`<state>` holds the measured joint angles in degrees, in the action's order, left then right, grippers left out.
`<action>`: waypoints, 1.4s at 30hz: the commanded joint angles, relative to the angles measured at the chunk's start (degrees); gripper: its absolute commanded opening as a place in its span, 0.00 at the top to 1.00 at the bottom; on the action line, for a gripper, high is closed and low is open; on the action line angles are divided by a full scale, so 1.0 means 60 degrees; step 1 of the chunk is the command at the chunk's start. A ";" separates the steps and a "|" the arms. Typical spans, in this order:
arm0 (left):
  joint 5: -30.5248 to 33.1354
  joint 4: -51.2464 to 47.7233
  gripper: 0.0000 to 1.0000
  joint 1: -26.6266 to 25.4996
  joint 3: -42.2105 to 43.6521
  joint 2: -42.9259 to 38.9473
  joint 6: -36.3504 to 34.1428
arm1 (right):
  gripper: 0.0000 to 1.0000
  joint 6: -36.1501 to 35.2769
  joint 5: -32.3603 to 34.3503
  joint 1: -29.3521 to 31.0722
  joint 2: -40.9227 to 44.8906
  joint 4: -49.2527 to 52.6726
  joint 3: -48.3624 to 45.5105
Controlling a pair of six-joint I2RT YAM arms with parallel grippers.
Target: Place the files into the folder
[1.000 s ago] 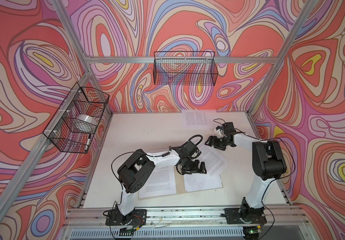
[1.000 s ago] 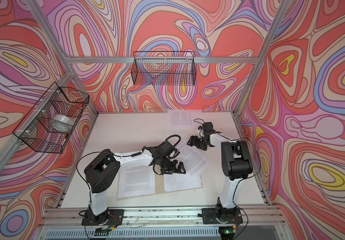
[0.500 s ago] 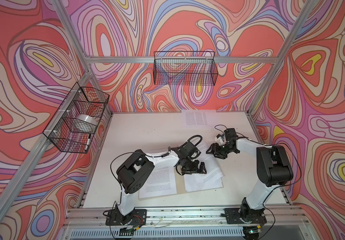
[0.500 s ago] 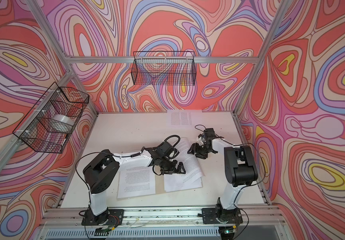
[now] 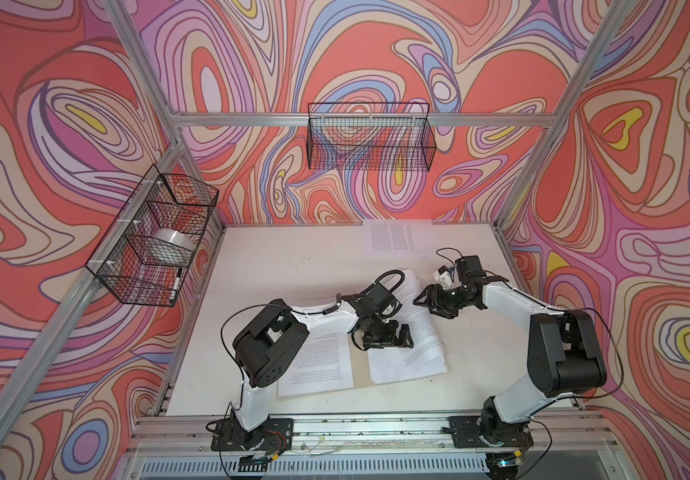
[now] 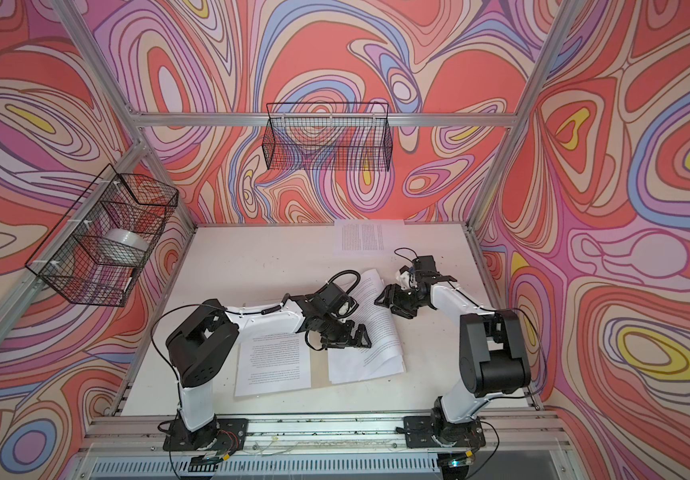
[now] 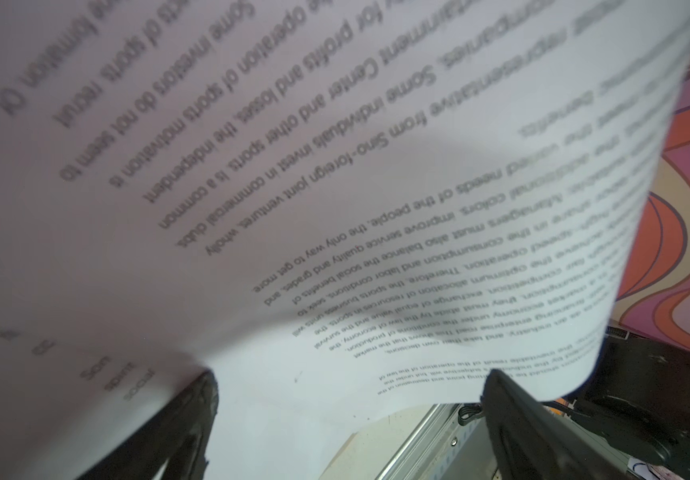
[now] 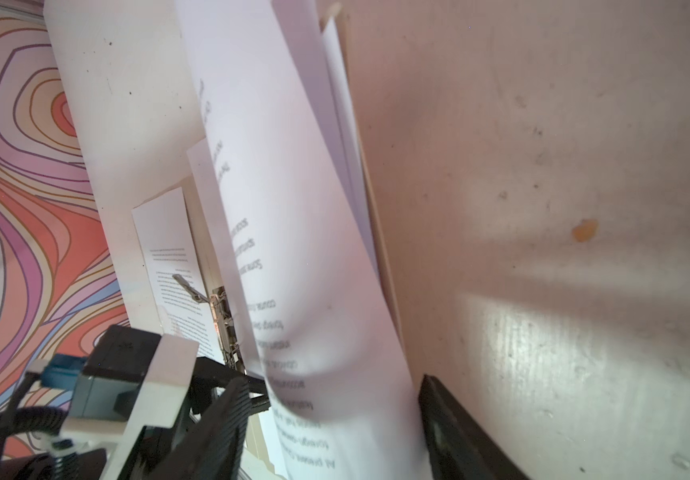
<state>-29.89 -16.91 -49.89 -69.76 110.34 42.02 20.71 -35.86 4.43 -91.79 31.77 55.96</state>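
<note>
Folder [image 5: 359, 370] lies open and flat on the tabletop [image 5: 293, 266], toward the front edge. Only a tan strip shows between the papers covering both halves. A flat sheet [image 5: 314, 368] rests on the left half and a stack [image 5: 407, 365] on the right half, its edges not squared. The metal clip [image 8: 222, 316] at the spine shows in the right wrist view.

A bowed sheet [image 5: 416, 299] stands over the stack, near edge down on it, far edge raised. The right tool [image 5: 429, 302] is at the raised edge with its jaws partly apart. The paper runs loosely between them and does not look pinched. Judged purpose: guide the floppy page down onto the stack.

The left tool [image 5: 386, 338] sits low over the stack, jaws at full width, gripping nothing. The bowed sheet does not cover its fingers [image 7: 197, 407]. It is likely placed there to stop the stack sliding.

A far sheet [image 5: 397, 239] lies at the back edge, well apart from the folder and not yet filed. Risk: the bowed sheet buckles or lands skewed.
</note>
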 commanded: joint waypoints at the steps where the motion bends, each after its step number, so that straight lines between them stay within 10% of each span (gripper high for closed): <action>1: 0.0351 -0.0613 0.00 -0.0066 0.0317 0.0640 -0.0118 | 0.27 0.0029 -0.0225 -0.0028 0.0330 0.0311 0.0114; 23: 0.0255 -0.0551 0.00 -0.0064 0.0308 0.0810 -0.0132 | 0.17 0.0613 -0.0015 -0.0359 0.1855 0.0185 -0.1341; 42: -0.0733 -0.0664 0.00 -0.0035 -0.0482 0.0280 -0.0783 | 1.00 0.0386 0.0820 -0.0368 0.1280 -0.0198 -0.1570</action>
<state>-32.56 -17.10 -49.89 -70.83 111.02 39.86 23.27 -30.87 2.33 -83.48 31.70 47.68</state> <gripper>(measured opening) 0.995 0.049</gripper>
